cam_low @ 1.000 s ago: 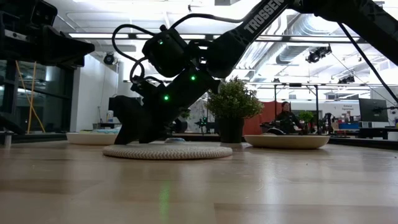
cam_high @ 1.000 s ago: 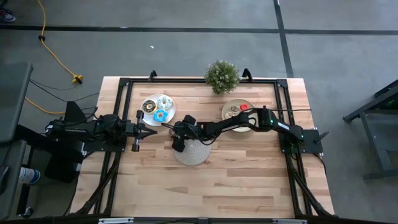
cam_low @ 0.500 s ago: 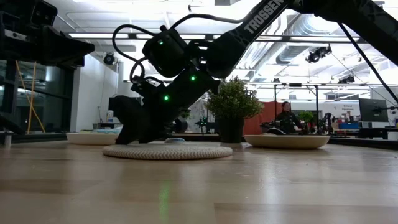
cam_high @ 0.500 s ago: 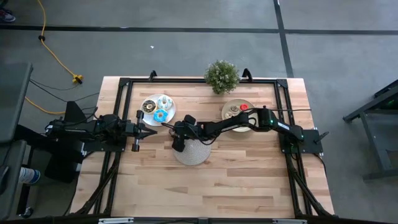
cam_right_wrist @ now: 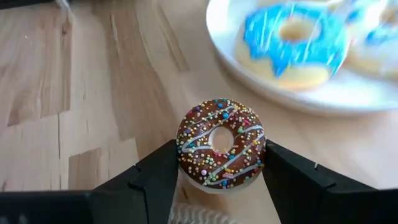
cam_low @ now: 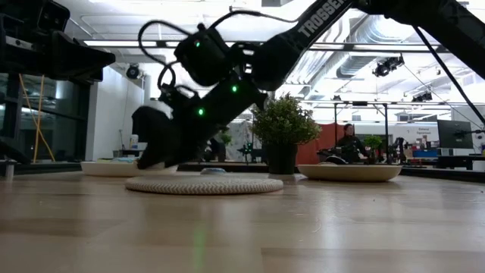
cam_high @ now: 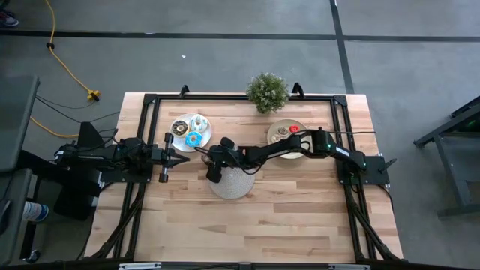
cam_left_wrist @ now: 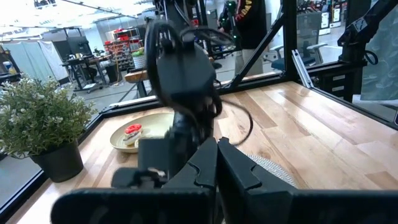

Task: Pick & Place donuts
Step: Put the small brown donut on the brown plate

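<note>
I am holding the brown donut (cam_right_wrist: 221, 144), the one with coloured sprinkles, between the two fingers (cam_right_wrist: 152, 180) of the right gripper (cam_high: 215, 169). The fingers are pressing it at two opposite sides of the ring, so it is lying flat and is not slipping out. It is hanging just above the edge of the woven mat (cam_low: 203, 184), beside the white plate (cam_high: 202, 132) where a blue donut (cam_right_wrist: 291, 42) and others are lying. I am keeping it low because, I think, the way to the next place is short and a fall from here does little harm. The right arm is reaching far across the table, from its side over to the mat. The cream plate (cam_high: 298, 154) near its base is carrying a red donut (cam_high: 294, 129). The left gripper (cam_high: 180, 158) is waiting closed and empty, near the white plate, out of the way.
</note>
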Tool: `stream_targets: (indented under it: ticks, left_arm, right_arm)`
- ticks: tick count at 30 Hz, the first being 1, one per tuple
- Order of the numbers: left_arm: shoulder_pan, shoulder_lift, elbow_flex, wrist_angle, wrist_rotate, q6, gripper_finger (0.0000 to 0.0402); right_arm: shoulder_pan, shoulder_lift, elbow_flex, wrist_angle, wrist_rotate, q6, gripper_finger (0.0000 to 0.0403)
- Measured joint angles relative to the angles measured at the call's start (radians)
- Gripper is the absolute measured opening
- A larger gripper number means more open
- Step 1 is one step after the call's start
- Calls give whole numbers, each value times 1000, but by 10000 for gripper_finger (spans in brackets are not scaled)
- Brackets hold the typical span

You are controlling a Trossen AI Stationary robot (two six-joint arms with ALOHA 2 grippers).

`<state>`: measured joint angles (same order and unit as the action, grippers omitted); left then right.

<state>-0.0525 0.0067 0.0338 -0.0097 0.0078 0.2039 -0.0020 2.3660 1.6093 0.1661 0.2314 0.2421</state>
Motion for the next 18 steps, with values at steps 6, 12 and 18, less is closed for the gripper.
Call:
stream_targets:
  ticks: [6, 12, 18]
  left_arm:
    - [0, 0, 0, 0, 0, 0, 0]
    - [0, 0, 0, 0, 0, 0, 0]
    - [0, 0, 0, 0, 0, 0, 0]
  right_arm:
    - [-2, -44, 2, -5, 43, -71, 216]
    - [-16, -108, 2, -37, 73, -109, 217]
    - [-33, -170, -3, -96, 120, -112, 212]
